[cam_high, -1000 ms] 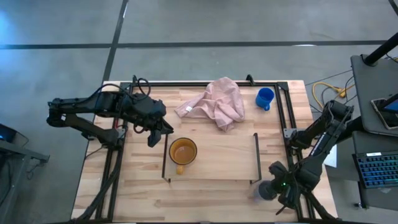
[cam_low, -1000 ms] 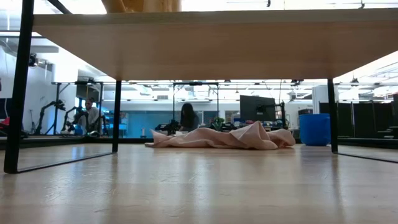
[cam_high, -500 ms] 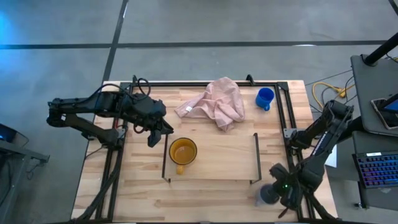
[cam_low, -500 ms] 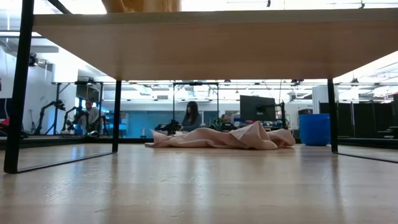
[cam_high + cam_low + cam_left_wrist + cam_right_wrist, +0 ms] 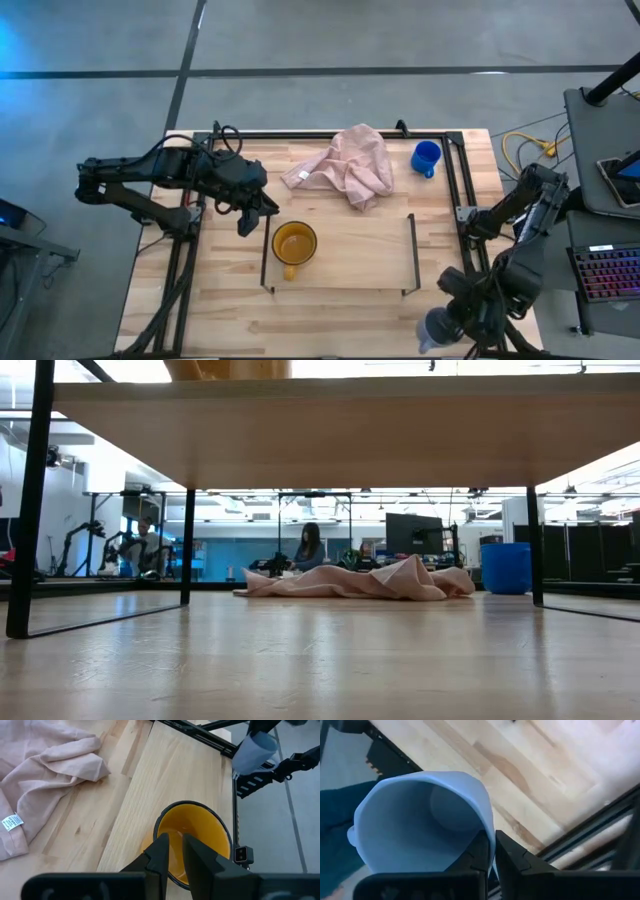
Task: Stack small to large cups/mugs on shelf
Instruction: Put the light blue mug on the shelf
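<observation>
The yellow-orange mug [image 5: 294, 243] stands upright on the left part of the shelf [image 5: 355, 262], a light board on black end rails. The blue mug [image 5: 426, 157] stands on the tabletop near the far right corner and also shows in the low view [image 5: 505, 568]. My right gripper [image 5: 447, 322] is shut on the grey mug [image 5: 433, 331] above the table's near right corner. My left gripper [image 5: 256, 214] hovers just left of the shelf, fingers nearly together, touching nothing; the yellow-orange mug [image 5: 192, 837] lies beyond its fingertips. My right gripper pinches the grey mug's wall at the rim [image 5: 489, 832], one finger [image 5: 476, 856] inside the cup and one [image 5: 512, 857] outside. The mug is lifted clear of the table and tilted, its opening turned toward the wrist camera.
A crumpled pink cloth [image 5: 346, 165] lies on the far middle of the tabletop, left of the blue mug. The black table frame [image 5: 452, 180] runs along the right and far edges. The right half of the shelf board is bare. People and equipment show in the room behind.
My right gripper has carried the grey mug from beside the shelf's right end toward the table's near edge, lifting it and tipping it over. The left arm, the yellow-orange mug, the blue mug and the cloth have kept still.
</observation>
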Robot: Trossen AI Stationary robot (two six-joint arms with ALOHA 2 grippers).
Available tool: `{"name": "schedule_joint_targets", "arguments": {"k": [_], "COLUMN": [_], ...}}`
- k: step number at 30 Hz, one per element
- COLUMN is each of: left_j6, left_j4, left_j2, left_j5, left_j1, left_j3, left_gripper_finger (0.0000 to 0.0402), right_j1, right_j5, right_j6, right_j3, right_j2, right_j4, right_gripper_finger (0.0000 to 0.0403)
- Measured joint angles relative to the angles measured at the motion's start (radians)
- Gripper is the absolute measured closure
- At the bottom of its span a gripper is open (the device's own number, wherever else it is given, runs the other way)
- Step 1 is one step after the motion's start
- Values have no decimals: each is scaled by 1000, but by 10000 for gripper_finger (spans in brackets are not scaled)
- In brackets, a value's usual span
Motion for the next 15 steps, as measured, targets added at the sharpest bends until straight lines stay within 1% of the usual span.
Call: {"name": "schedule_joint_targets", "arguments": {"k": [7, 13, 15], "left_j6": [0, 0, 0], "left_j4": [1, 1, 1], "left_j2": [0, 0, 0], "left_j5": [-3, -3, -3], "left_j1": [0, 0, 0], "left_j3": [0, 0, 0], "left_gripper_finger": [362, 362, 362], "right_j1": [-107, -203, -231], "right_j5": [3, 4, 21], "right_j6": [-216, -400, -455], "right_j3": [239, 407, 465], "right_j2": [114, 208, 234], "right_j4": [-192, -243, -272], "right_gripper_finger": [394, 394, 394]}}
